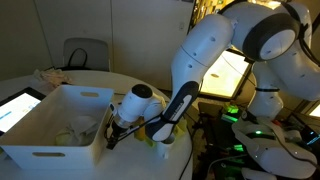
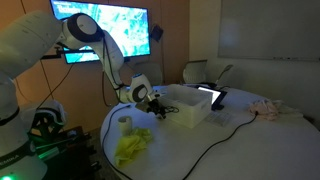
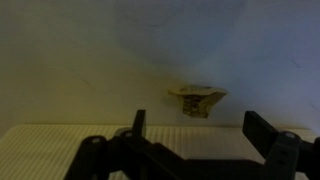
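My gripper [image 1: 113,134] hangs open just outside a long side wall of a white plastic bin [image 1: 40,150] on the round white table [image 1: 135,160]. The other exterior view shows the gripper [image 2: 157,104] level with the bin [image 2: 192,112] and pointing mostly down beside it. In the wrist view the two dark fingers [image 3: 262,130] stand wide apart around my gripper [image 3: 200,130], with nothing between them. They face a small crumpled brown-and-yellow scrap on a pale surface. Small pale items [image 1: 76,131] lie inside the bin.
A yellow cloth [image 2: 130,149] and a white cup [image 2: 125,122] lie on the table near the arm's base side. A tablet [image 2: 212,96] leans behind the bin, a crumpled cloth [image 2: 268,108] lies at the far edge, and a cable [image 2: 225,135] crosses the table.
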`<act>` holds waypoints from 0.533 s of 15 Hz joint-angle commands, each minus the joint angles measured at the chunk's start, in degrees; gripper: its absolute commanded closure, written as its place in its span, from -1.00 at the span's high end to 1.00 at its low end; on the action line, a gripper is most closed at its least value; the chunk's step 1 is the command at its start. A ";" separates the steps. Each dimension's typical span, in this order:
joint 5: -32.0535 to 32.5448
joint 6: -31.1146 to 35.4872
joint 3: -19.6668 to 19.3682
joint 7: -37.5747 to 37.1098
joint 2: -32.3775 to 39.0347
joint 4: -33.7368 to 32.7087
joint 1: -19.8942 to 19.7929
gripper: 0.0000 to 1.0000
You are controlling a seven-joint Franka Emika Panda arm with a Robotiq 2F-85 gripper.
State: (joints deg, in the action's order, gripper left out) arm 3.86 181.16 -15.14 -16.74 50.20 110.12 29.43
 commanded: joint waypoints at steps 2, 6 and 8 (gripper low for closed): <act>-4.55 2.45 -4.07 0.04 1.02 0.72 4.85 0.97; -5.12 2.39 -2.85 0.87 3.48 -0.95 4.51 1.00; -4.99 2.15 -2.17 1.20 4.29 -1.31 3.99 0.94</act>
State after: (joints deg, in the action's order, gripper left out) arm 0.56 181.64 -17.71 -16.70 51.65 110.61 33.47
